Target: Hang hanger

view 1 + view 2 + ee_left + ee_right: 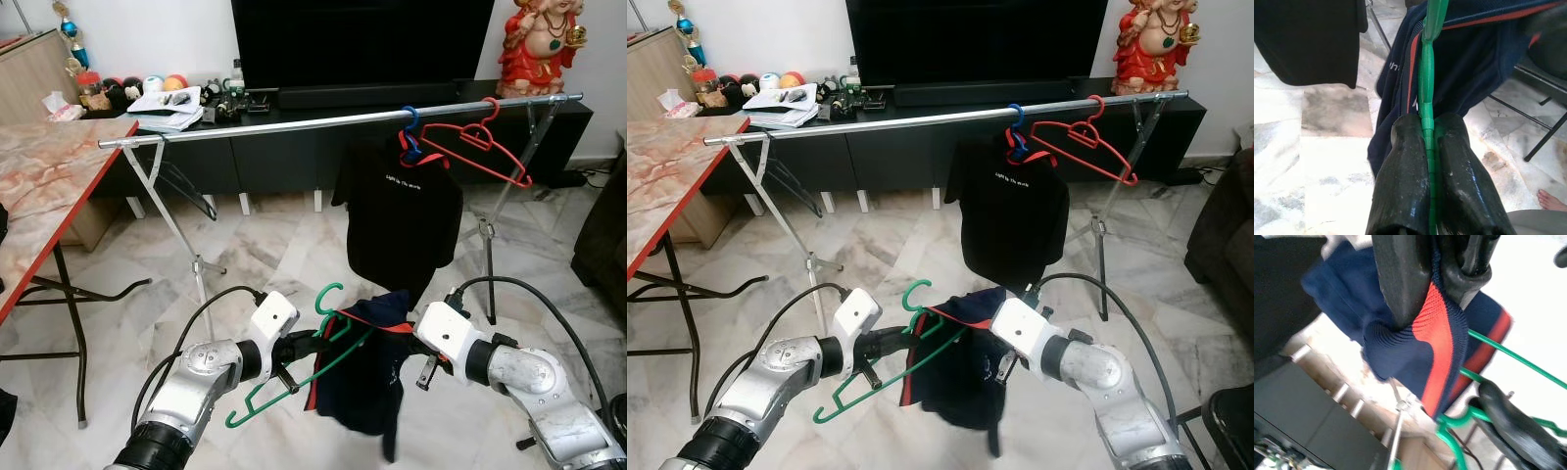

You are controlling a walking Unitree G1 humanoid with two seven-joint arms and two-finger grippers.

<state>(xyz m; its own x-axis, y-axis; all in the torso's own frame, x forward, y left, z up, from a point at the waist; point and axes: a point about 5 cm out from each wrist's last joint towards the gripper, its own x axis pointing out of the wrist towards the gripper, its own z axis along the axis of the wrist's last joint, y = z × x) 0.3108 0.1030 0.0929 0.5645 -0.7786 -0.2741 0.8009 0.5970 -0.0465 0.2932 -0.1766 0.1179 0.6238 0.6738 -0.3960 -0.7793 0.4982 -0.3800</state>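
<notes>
Green plastic hanger [294,367] pinched, left claw [1429,147].

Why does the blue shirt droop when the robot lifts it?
Probably because it is soft cloth: the shirt hangs in loose folds off the green hanger. It looks light, since the right gripper holds it by a pinched collar edge. The hanger seems stiff, keeping its shape in the left gripper.
</notes>
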